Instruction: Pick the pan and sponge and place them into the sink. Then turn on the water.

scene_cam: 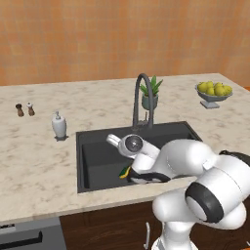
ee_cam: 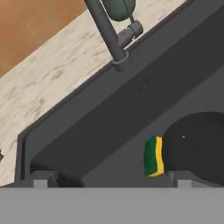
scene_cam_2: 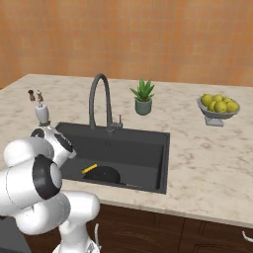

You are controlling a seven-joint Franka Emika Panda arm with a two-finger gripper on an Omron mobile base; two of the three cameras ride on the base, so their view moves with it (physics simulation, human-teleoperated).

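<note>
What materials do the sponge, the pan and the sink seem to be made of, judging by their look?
The small rectangular green-and-yellow sponge looks like soft foam: a yellow body with a green scrub layer. The round black shallow pan seems to be matte coated metal, with no shine visible. The large rectangular dark grey sink looks like matte composite or stone, though this is uncertain.

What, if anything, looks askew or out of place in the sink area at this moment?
One thing: the sponge stands on its edge in the sink, beside the pan, rather than lying flat. The pan sits level on the sink floor. No water runs from the faucet, and nothing looks spilled or damaged.
</note>
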